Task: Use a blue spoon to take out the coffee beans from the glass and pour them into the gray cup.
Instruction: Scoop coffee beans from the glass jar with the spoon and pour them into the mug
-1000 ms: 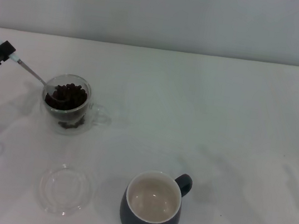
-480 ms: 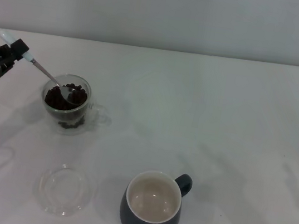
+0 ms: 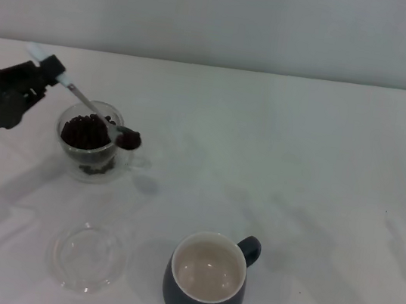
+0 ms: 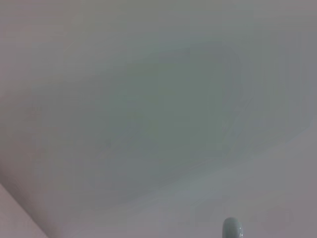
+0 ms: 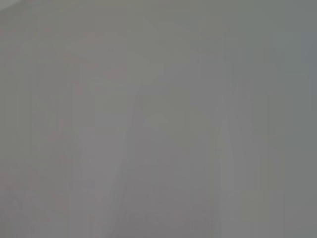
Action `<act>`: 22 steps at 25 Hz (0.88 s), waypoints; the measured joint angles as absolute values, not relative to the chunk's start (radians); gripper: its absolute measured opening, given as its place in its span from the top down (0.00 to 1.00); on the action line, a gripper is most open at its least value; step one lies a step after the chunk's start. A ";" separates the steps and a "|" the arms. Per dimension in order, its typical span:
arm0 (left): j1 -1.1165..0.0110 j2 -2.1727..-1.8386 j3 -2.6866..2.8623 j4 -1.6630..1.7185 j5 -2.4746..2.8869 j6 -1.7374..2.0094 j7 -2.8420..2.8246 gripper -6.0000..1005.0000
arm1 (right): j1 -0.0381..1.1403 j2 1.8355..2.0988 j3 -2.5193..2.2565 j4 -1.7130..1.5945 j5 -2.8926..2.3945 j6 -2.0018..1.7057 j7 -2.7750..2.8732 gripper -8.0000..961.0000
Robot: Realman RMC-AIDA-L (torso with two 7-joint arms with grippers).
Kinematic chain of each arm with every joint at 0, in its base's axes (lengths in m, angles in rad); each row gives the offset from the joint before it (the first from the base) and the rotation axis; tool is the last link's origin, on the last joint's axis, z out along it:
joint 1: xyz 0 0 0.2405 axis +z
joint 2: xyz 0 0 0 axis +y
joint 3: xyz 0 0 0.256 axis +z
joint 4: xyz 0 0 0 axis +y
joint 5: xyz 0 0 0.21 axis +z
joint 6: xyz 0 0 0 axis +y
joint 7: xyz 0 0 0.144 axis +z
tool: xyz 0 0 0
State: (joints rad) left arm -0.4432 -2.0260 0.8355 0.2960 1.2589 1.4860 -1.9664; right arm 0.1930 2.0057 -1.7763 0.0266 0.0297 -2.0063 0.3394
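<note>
My left gripper (image 3: 45, 73) is at the far left of the head view, shut on the pale handle of the blue spoon (image 3: 81, 97). The spoon slants down to the right; its bowl holds coffee beans (image 3: 128, 139) just above the right rim of the glass (image 3: 90, 143). The glass stands on the table with more dark beans (image 3: 84, 131) inside. The gray cup (image 3: 206, 282) stands at the front, cream inside, with nothing in it, handle to the back right. The spoon handle's end (image 4: 232, 228) shows in the left wrist view. My right gripper is out of view.
A shallow clear glass dish (image 3: 89, 257) lies on the white table (image 3: 299, 174) in front of the glass, left of the gray cup. A pale wall runs along the table's far edge. The right wrist view shows only a plain grey surface.
My left gripper has moved right and up. The spoon's bowl has come out of the glass loaded with beans and now sits over the glass's right rim.
</note>
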 joint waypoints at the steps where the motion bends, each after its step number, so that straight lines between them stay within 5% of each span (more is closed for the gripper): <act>1: -0.446 -2.026 0.838 0.296 1.264 1.489 -1.971 0.84 | 0.193 2.006 -1.776 0.027 0.030 -2.006 0.339 0.38; 22: -0.595 -2.037 0.992 0.294 1.399 1.472 -2.031 0.83 | 0.203 2.006 -1.667 0.022 0.062 -2.005 0.372 0.38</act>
